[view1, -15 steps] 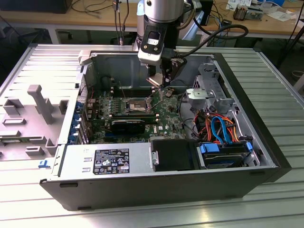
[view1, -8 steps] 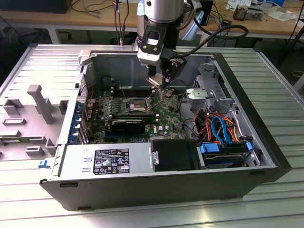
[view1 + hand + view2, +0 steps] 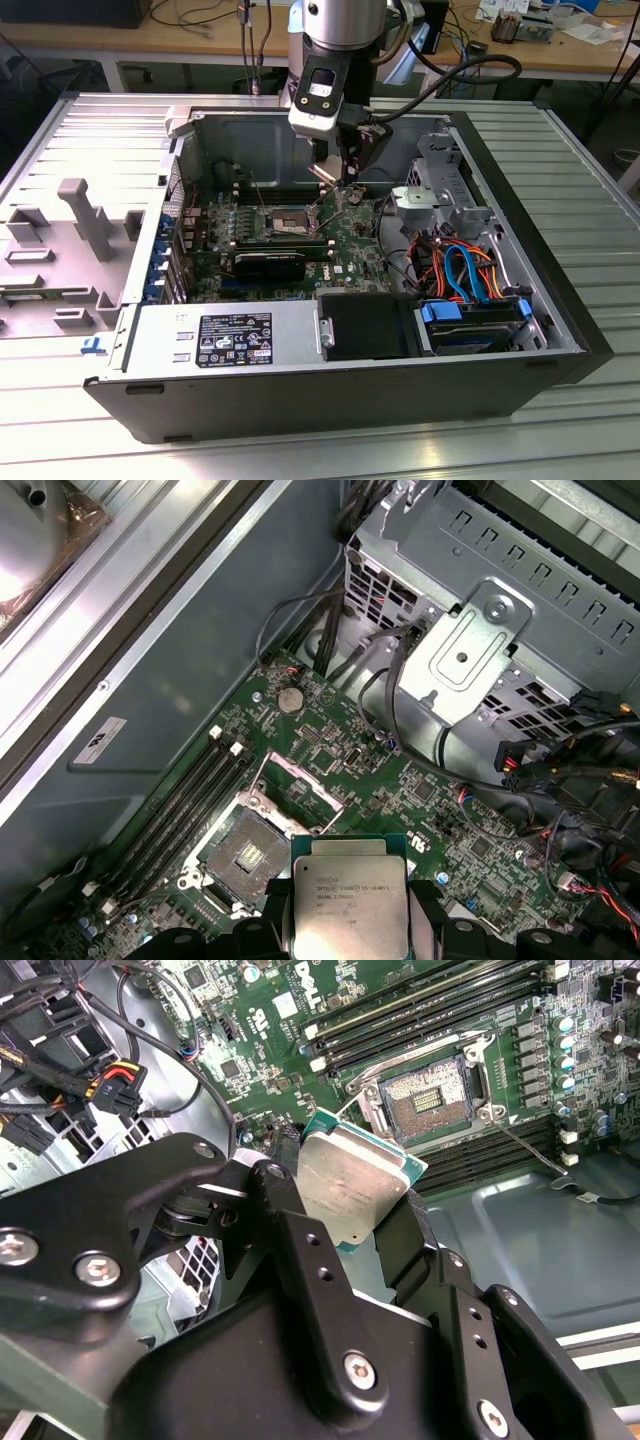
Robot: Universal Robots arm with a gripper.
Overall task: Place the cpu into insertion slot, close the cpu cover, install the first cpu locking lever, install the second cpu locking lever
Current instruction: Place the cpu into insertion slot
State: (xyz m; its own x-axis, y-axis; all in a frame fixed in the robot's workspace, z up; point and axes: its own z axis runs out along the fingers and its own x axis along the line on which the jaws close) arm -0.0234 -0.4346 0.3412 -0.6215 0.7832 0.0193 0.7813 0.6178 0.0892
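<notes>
Black gripper (image 3: 345, 1215) clamps the cpu (image 3: 352, 1182) by its edges, leaving its underside free for seating; insertion slot (image 3: 428, 1090) lies bare just beyond the fingertips, cpu cover (image 3: 292, 773) raised clear.

Ribbed alu desk (image 3: 590, 200) is seen across fgd, evenly lit. At 12 o'clock a wooden desk (image 3: 200, 42) is set behind, w/ cables (image 3: 195, 15); clutter (image 3: 520, 22) is piled at 1 o'clock.

Lab or workshop: open computer case (image 3: 330, 395) on aluminium table (image 3: 590, 200), cluttered benches (image 3: 100, 42) behind.
</notes>
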